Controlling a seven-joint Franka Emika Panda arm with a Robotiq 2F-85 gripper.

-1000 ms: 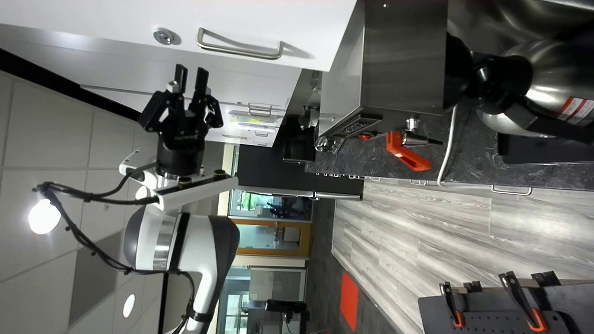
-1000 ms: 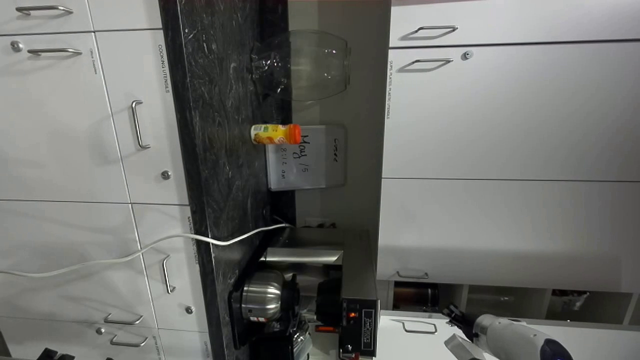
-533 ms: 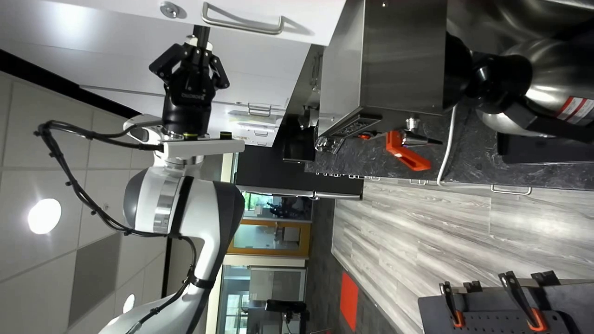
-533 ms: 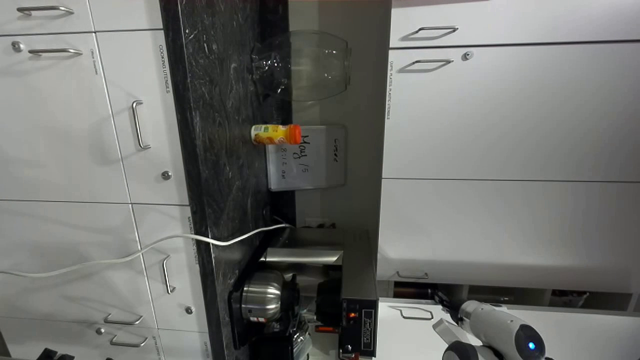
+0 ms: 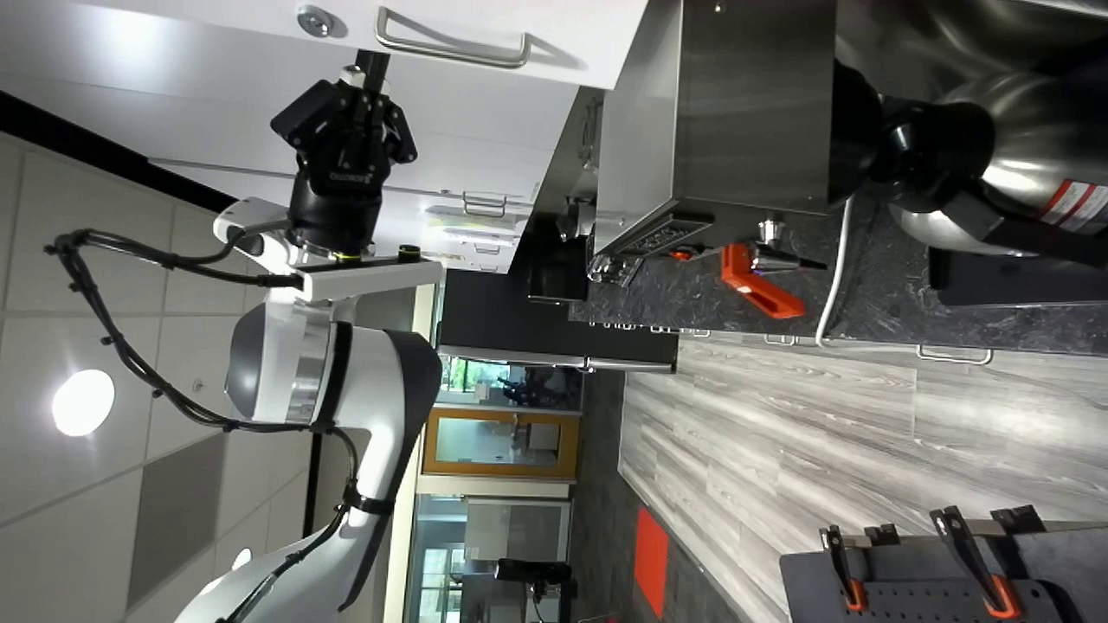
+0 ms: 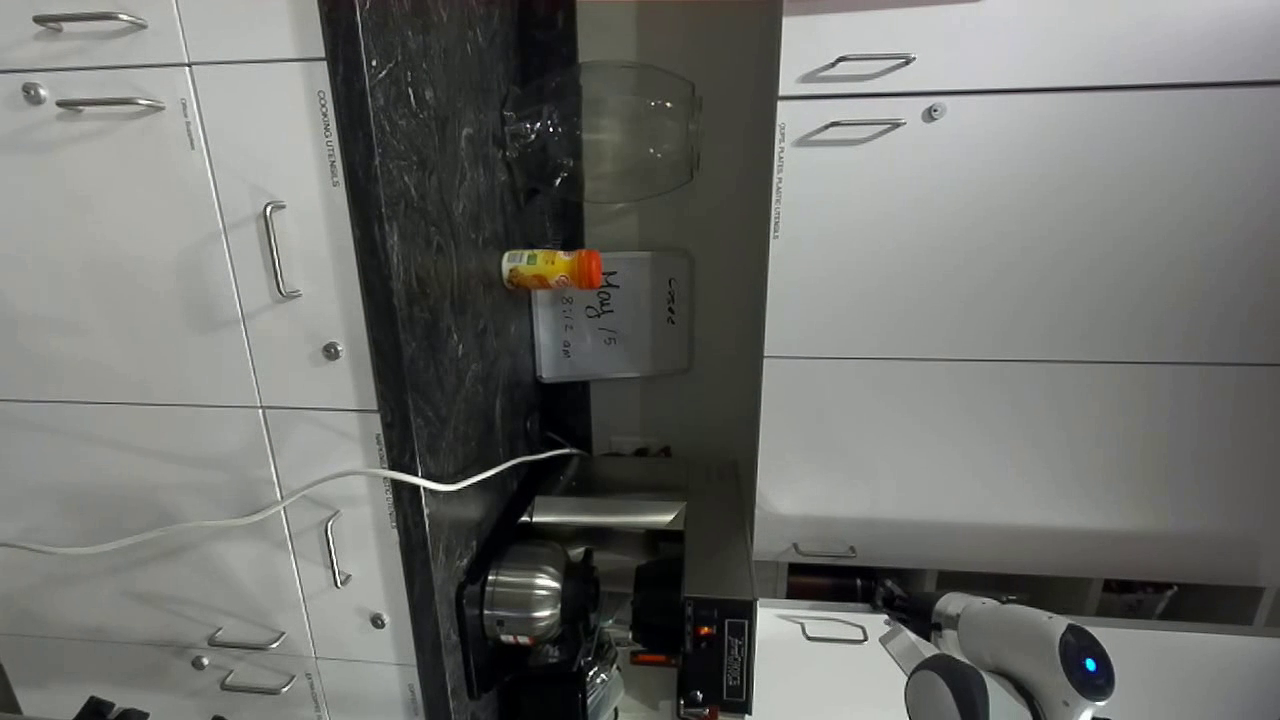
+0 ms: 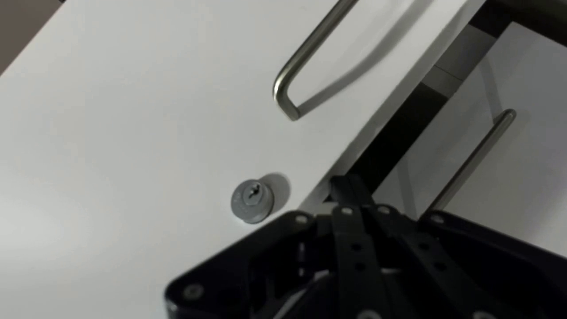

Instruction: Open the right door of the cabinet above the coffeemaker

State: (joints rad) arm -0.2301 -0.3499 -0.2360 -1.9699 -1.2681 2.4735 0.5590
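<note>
The right door (image 5: pixel 519 22) of the white cabinet is a flat white panel with a silver bar handle (image 5: pixel 450 43) and a round lock disc. It stands ajar in both exterior views (image 6: pixel 800 680), with dark interior showing past its free edge in one of them. In the wrist view, the right door (image 7: pixel 133 133) fills the left side. My gripper (image 7: pixel 352 190) is shut and empty. Its fingertips sit together in the gap between the two doors, beside the right door's edge. In both exterior views (image 5: pixel 372 65) the gripper (image 6: pixel 888 595) is at that edge; the door hides the very tips.
The left door (image 6: pixel 1000 450) has its own bar handle and faces the gap. The grey steel coffeemaker (image 5: pixel 753 95) stands just below the cabinet on the dark counter (image 5: pixel 684 298). Cabinet shelves (image 6: pixel 930 595) show through the gap.
A second ago my gripper was open in front of the door; it has shut and moved in at the edge. The door swung slightly toward closed, narrowing the gap. Since half a second ago only small shifts.
</note>
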